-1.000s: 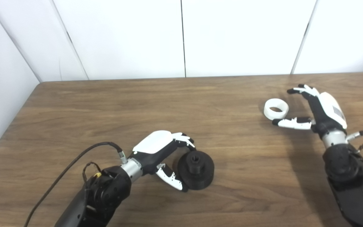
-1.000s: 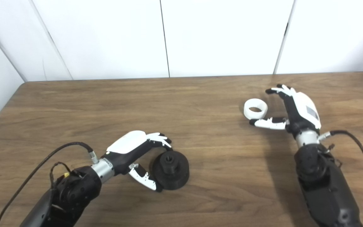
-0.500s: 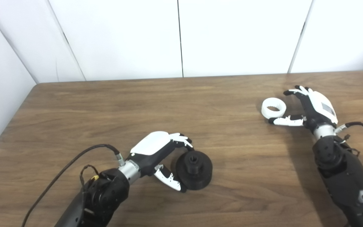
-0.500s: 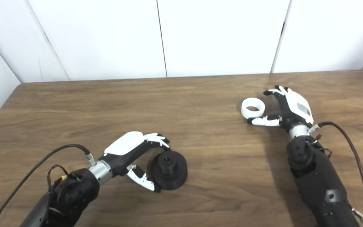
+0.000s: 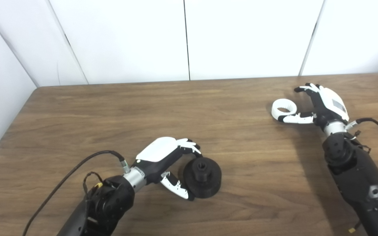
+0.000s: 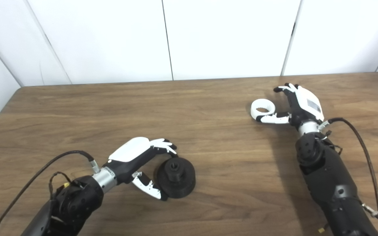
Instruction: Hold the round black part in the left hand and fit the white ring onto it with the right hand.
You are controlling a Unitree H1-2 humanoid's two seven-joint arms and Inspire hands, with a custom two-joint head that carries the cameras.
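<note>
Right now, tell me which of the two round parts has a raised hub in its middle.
The round black part, at the left hand. The white ring, near the right hand, is an open hoop with nothing at its centre.

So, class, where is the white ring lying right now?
The white ring lies on the table at far right, beside the open right hand, whose thumb lies along its near edge.

Round black part [image 5: 202,177] lying flat, hub facing up, front-centre on table; white ring [image 5: 284,109] lying flat, far right.
</note>
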